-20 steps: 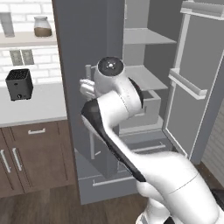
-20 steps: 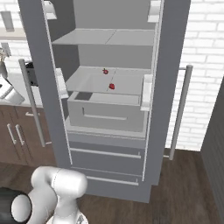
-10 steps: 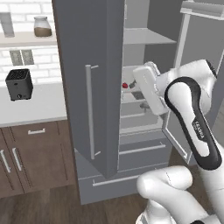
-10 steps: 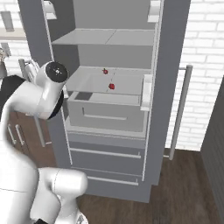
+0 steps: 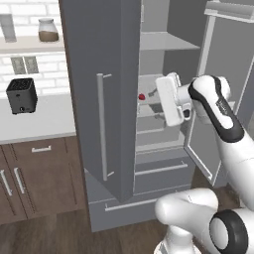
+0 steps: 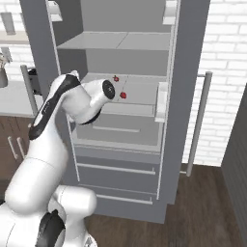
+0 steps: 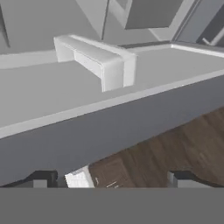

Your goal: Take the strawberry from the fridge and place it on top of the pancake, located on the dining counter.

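The fridge (image 5: 99, 59) stands with both doors swung open. On its middle shelf lies the small red strawberry (image 5: 141, 97), also in the right base view (image 6: 123, 95), where a second small red thing (image 6: 116, 78) sits just behind it. My gripper (image 5: 155, 105) hangs open in front of that shelf, a short way right of the strawberry and not touching it. Seen from the hand, the fingertips (image 7: 41, 179) stand wide apart with nothing between them, over a grey fridge ledge and wood floor. The pancake and the dining counter are out of view.
The left fridge door (image 5: 101, 129) juts toward me with its long handle; the right door (image 5: 221, 74) is open beside my arm. Two drawers (image 6: 116, 169) sit below the shelves. A black toaster (image 5: 22, 95) stands on the white worktop (image 5: 49, 121) above brown cabinets (image 5: 34, 168).
My arm has swung right from in front of the left door to the fridge's middle shelf. The jaws have stayed open.
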Motion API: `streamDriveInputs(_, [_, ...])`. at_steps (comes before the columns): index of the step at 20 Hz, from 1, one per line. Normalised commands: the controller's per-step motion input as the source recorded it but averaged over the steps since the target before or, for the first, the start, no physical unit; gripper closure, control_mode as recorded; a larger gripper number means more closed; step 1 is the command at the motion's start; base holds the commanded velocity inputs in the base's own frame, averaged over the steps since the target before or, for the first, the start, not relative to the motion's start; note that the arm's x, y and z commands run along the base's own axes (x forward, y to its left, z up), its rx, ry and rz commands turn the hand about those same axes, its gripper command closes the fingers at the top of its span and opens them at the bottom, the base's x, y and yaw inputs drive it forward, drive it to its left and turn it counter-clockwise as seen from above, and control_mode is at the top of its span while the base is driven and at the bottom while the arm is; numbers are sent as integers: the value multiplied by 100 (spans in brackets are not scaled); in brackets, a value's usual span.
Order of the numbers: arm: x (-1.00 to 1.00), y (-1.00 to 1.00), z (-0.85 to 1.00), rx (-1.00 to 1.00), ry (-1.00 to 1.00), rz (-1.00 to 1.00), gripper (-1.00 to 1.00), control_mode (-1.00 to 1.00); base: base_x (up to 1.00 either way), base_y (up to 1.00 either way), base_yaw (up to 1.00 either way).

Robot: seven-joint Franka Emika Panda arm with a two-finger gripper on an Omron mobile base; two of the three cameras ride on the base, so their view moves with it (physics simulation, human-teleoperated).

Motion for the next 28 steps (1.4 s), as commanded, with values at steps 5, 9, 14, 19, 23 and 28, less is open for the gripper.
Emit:
streamDriveInputs(5, [76, -25, -29, 11, 5, 13, -100, -100, 0, 0, 0])
streamDriveInputs(9, [72, 9, -25, 8, 1, 12, -100, -100, 0, 0, 0])
streamDriveInputs(14, [37, 36, -23, 2, 0, 9, -100, -100, 0, 0, 0])
streamDriveInputs(19, [14, 58, -16, 0, 0, 10, -100, -100, 0, 0, 0])
streamDriveInputs(23, [-14, 76, -19, 0, 0, 16, -100, -100, 0, 0, 0])
streamDriveInputs(28, [-40, 84, -15, 0, 0, 14, -100, -100, 0, 0, 0])
